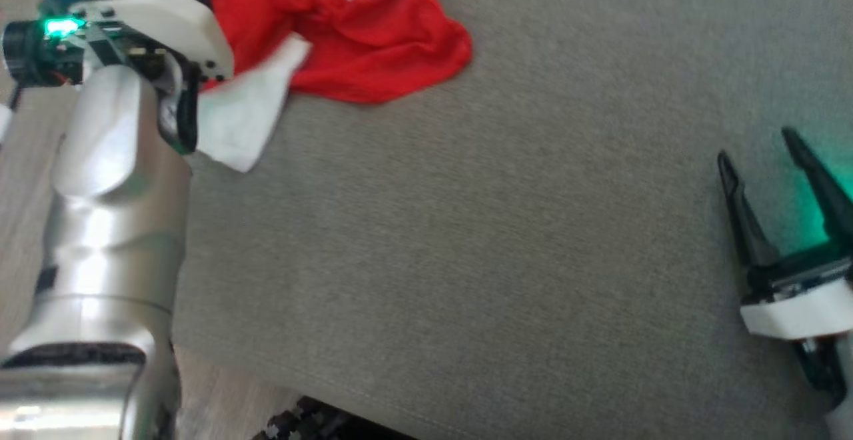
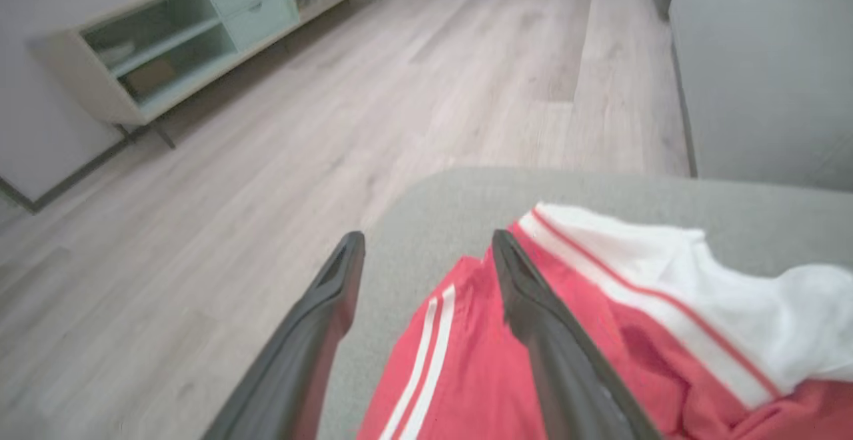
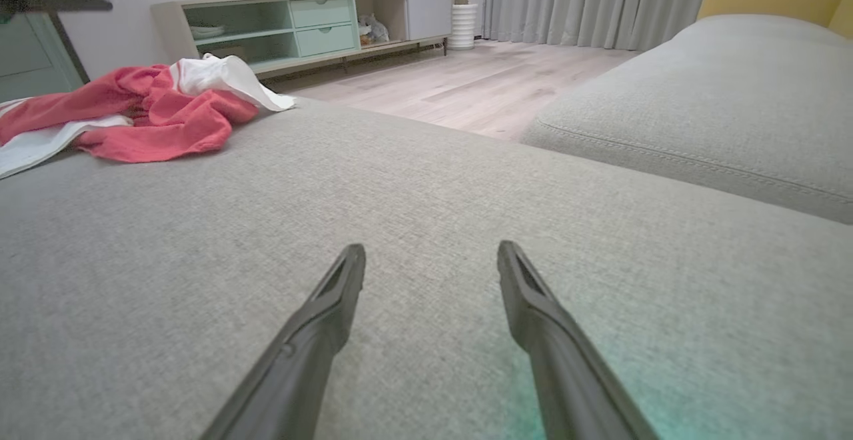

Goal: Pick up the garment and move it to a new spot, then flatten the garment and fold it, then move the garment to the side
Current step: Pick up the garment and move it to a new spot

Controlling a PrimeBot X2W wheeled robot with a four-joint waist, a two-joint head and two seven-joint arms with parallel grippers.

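Where the garment lies: the red and white garment [image 1: 360, 33] sits crumpled in a heap by the far left corner of the grey cushion [image 1: 466, 260], and a white flap trails toward the left edge.
Left gripper: my left gripper [image 2: 426, 237] has its fingers spread wide over the red cloth and clamped on nothing. In the left wrist view one finger lies over the red cloth and the other hangs over bare cushion close to the edge.
Why it sits there: I judge it is lined up to come down on a fold near the heap's outer side, where the cloth is bunched enough to pinch.
Left arm: the silver left arm [image 1: 113, 193] runs along the cushion's left edge and hides part of the white flap from the head camera.
Right gripper: my right gripper [image 1: 756, 145] is parted and empty, low over bare fabric near the right edge and well apart from the garment.
Why it waits: parked there, it leaves the middle of the cushion free as a landing spot.
Stage: the pick-up is not yet made, so flattening, folding and the move aside all remain.
Risk: the wooden floor [image 2: 333, 93] is just past that corner, so a shallow pinch could drag the cloth off the edge.
Handling: soft and limp, it should hang unevenly from a single grip.
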